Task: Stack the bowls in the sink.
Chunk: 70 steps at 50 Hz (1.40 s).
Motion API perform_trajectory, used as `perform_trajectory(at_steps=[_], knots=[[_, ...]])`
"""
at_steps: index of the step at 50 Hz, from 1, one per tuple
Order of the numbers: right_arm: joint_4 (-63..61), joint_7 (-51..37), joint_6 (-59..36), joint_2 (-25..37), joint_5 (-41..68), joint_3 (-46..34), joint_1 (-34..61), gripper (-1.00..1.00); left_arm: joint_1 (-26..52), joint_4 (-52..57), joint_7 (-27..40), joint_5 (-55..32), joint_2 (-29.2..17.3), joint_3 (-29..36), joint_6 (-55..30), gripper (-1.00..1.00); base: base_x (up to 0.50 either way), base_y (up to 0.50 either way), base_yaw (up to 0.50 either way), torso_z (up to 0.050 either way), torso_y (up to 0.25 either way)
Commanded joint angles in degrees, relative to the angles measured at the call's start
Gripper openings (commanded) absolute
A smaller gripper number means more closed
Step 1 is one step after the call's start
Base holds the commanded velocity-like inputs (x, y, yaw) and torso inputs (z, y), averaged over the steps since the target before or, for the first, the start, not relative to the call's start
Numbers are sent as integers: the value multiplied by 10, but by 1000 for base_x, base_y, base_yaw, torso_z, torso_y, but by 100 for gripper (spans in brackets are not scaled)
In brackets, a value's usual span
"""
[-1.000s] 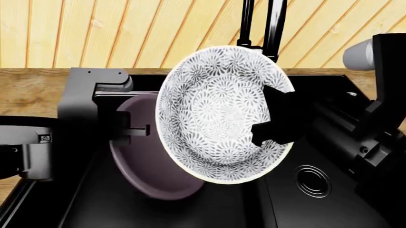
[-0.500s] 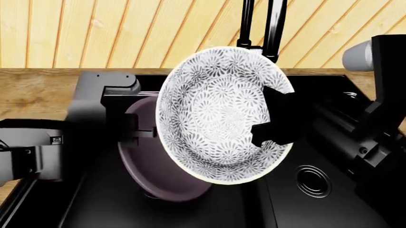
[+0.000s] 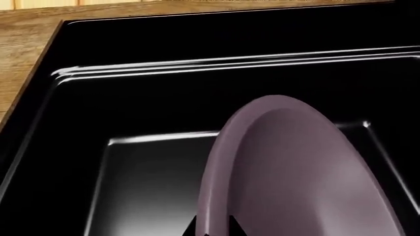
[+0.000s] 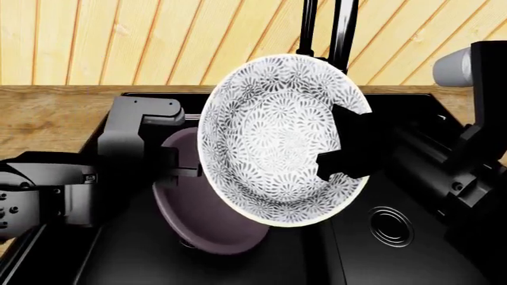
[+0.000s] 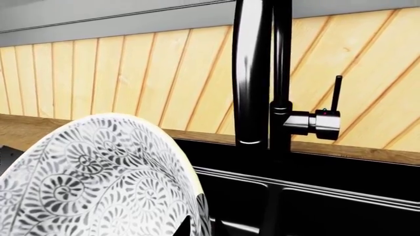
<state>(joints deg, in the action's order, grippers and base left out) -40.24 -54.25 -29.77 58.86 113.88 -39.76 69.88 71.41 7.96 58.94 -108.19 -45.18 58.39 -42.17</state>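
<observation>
**Inspector:** Largest items first?

**Assistant:** The glossy black rectangular double-basin sink (image 4: 412,261) fills the lower frame of the head view, set in a light wooden countertop (image 4: 47,116). A black faucet (image 4: 342,29) rises at upper centre before slanted wooden wall panelling (image 4: 119,38).

**Inspector:** Obstructions?

**Assistant:** The white bowl with grey floral pattern (image 4: 273,139), tilted on edge at centre, covers part of the matte mauve-purple bowl (image 4: 202,222) at lower left.

**Inspector:** Grippers?

**Assistant:** The right gripper (image 4: 348,148) pinches the floral bowl's rim. The left gripper (image 4: 184,170) pinches the mauve bowl's rim.

**Inspector:** Basin contents?

**Assistant:** The mauve bowl is tilted over the left basin; a round drain (image 4: 390,225) shows in the right.
</observation>
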Motion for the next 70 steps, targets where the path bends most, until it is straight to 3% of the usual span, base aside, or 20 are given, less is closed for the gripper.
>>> perform_trajectory(at_steps=[1,5,6,45,62,70], knots=[[1,3,1,1,-9,9,1,-100,-9,-12,-5,13,9,12,-2,-100,0,0,0,0,0],[0,2,1,1,-9,9,1,-100,-9,-12,-1,18,7,17,-6,-100,0,0,0,0,0],[0,2,1,1,-9,9,1,-100,-7,-12,3,19,7,19,-9,100,0,0,0,0,0],[1,-1,-2,-3,-6,11,4,-100,85,41,82,-44,-51,-1,-67,100,0,0,0,0,0],[2,-1,-3,-10,-4,11,8,-100,210,72,119,-130,-101,-72,-78,100,0,0,0,1,1],[10,-9,-12,-26,-1,5,25,-100,312,61,148,-185,-121,-105,-107,100,0,0,0,0,0]])
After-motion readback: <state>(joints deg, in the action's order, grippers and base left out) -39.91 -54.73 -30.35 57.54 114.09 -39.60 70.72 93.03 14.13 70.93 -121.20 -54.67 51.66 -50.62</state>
